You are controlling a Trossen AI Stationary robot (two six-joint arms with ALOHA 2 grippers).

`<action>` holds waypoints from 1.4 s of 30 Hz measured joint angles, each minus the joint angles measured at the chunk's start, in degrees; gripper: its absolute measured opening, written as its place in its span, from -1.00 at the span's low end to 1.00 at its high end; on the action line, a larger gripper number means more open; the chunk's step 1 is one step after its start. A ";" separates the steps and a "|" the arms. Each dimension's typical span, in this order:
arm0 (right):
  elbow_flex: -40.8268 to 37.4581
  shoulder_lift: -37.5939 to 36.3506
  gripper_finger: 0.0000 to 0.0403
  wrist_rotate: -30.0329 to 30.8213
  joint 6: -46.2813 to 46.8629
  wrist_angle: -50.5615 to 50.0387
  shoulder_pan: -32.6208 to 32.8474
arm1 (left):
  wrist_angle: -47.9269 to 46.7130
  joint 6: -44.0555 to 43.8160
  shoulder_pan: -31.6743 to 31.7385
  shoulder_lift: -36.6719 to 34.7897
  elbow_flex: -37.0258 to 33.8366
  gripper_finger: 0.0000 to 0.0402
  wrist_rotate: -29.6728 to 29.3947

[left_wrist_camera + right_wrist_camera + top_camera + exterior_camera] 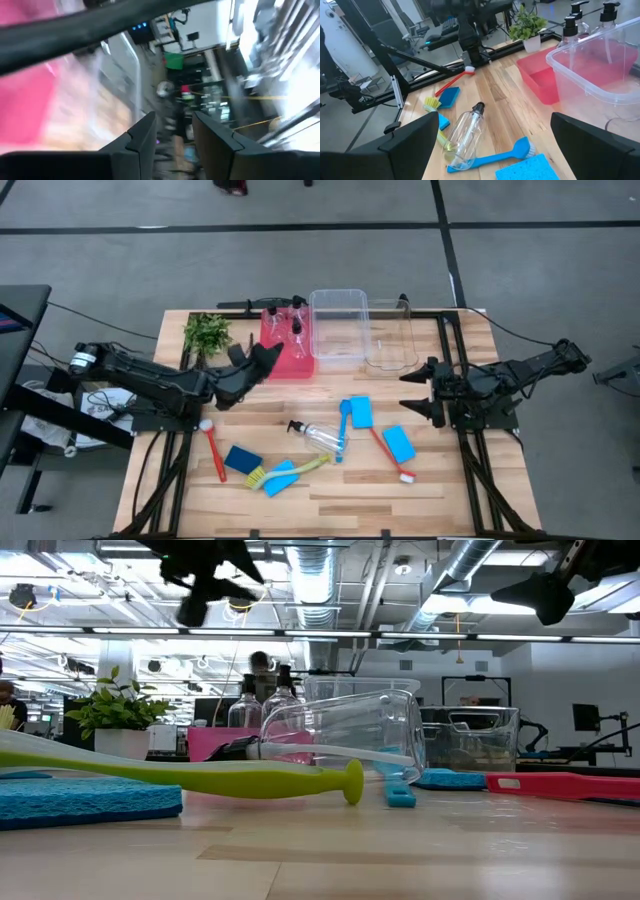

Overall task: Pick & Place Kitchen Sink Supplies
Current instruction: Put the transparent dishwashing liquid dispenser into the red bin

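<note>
Several supplies lie on the wooden table: a clear black-capped bottle on its side, a blue brush, two red brushes, a yellow-green brush and blue sponges. More bottles stand upright in the red tray. My left gripper hovers level at the tray's near left corner, open, with nothing between its fingers. My right gripper waits open above the table's right side, empty.
A clear bin stands right of the red tray, with a second clear bin beside it. A leafy plant sits at the far left. Black rails run along the table's left and right sides.
</note>
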 joint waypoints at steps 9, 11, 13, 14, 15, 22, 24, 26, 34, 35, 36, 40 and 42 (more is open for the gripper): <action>0.00 -0.01 0.87 0.02 0.00 0.00 0.00 | 12.51 -9.32 -4.71 15.61 9.83 -0.37 -4.67; 0.00 -0.02 0.87 -0.01 0.00 0.00 0.00 | 12.57 -6.20 -5.71 16.47 12.98 -0.37 -6.14; 0.00 0.00 0.87 0.00 0.00 0.00 0.00 | 12.62 -0.77 -6.49 16.61 15.33 -0.37 -6.91; 0.00 0.00 0.87 0.00 0.00 0.00 0.00 | 12.54 3.02 -6.83 16.59 16.25 -0.37 -7.16; 0.00 -0.01 0.87 -0.01 0.00 0.00 0.00 | 12.42 7.64 -7.02 16.59 17.40 -0.37 -7.26; 0.00 0.00 0.87 -0.01 0.00 0.00 0.00 | 13.87 43.87 -5.58 17.61 28.46 -0.37 -1.13; 0.00 -0.04 0.87 -0.01 0.00 0.00 0.00 | 13.86 50.53 -4.60 17.82 30.41 -0.37 5.26; 0.00 -0.04 0.87 0.01 -0.02 0.00 0.00 | 13.86 53.06 -3.64 16.96 30.87 -0.37 11.21; 0.00 -0.04 0.87 -0.01 0.00 0.00 0.00 | 12.91 25.89 -2.59 14.55 31.17 -0.37 21.28; 0.00 -0.04 0.87 0.01 0.00 0.00 0.00 | 12.66 22.81 -2.02 14.74 31.48 -0.37 24.67; 0.00 -0.04 0.87 0.00 0.00 -0.02 0.02 | 12.76 19.59 -1.43 15.04 31.82 -0.37 28.44; 0.00 -0.04 0.87 0.02 -0.01 -0.01 0.00 | 11.94 12.56 1.89 15.91 32.66 -0.37 39.96; 0.00 -0.04 0.87 -0.01 0.00 0.00 0.02 | 8.92 12.01 3.37 15.93 32.81 -0.37 43.32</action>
